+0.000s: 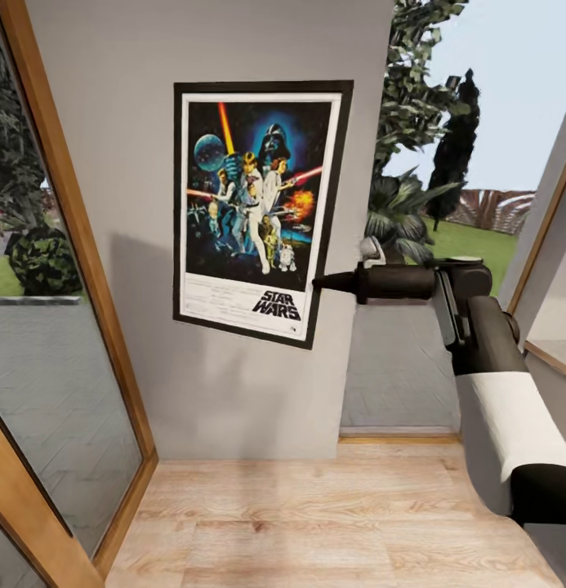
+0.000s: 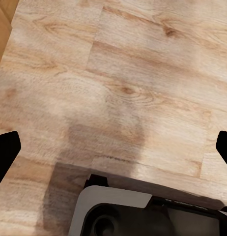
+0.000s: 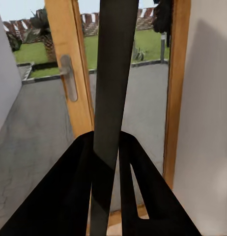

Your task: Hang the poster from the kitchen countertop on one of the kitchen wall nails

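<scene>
Head view: the poster [image 1: 258, 208] lies flat against the grey wall [image 1: 127, 163], slightly tilted, between a wood-framed glass door [image 1: 62, 343] and an opening onto the garden. The right pincer [image 1: 325, 282] reaches in from the side and is clamped on the poster's right edge, low down. Right wrist view: the poster [image 3: 109, 98] appears edge-on as a dark strip running between the two black fingers [image 3: 69, 191], which close against it. Left wrist view: the left pincer [image 2: 113, 147] points at the plank floor [image 2: 118, 73], fingertips wide apart.
</scene>
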